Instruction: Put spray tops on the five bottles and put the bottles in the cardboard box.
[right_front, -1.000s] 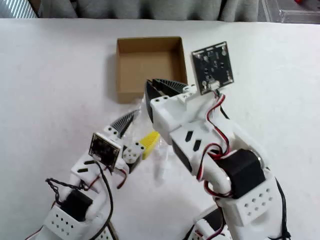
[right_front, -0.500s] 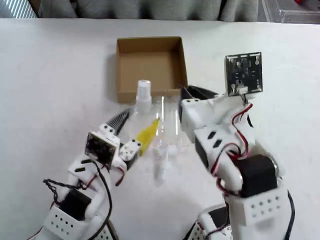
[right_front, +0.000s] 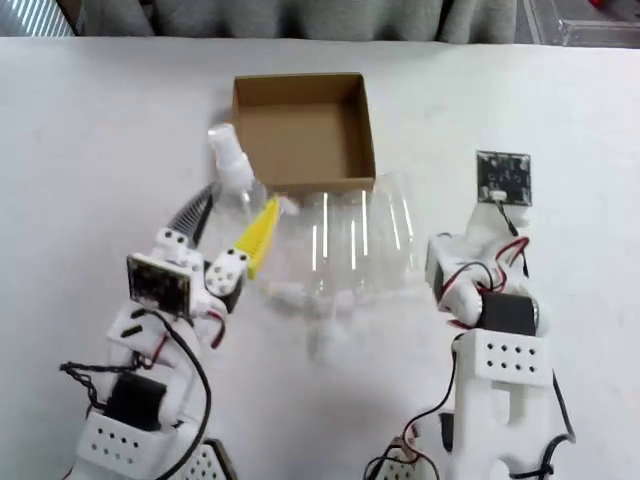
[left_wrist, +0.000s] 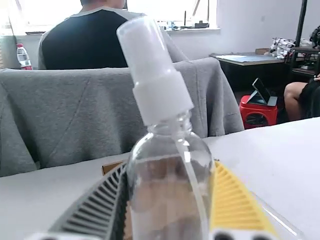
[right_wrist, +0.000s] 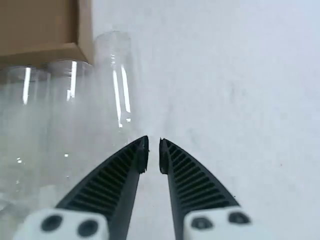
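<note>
Box (right_front: 308, 184): cardboard, top open, standing on the table (right_front: 100, 120).

Left gripper (right_front: 240, 198): clamped on a clear bottle (left_wrist: 165, 200). The black finger (left_wrist: 95, 210) presses one side of the body and the yellow finger (left_wrist: 235, 205) presses the other.

Held bottle: a white spray top (right_front: 228, 150) is fitted on the neck. The bottle is outside the box, at the corner where the left wall meets the arm-side wall. It is tilted, and the top lies just beside the left wall. Whether it touches the cardboard, I cannot tell.

Lying bottles (right_front: 355, 240): clear, on their sides in a row, side by side. Their far ends are up against the box's arm-side wall. At least three can be counted in the right wrist view.

Right gripper (right_wrist: 152, 155): the tips are a narrow slit apart, with nothing between them. It is low over the table, just beside the row's bottle nearest the box's right corner, and points past that corner.

Right arm (right_front: 490, 300): stands well apart from the box, off its arm-side right corner.
</note>
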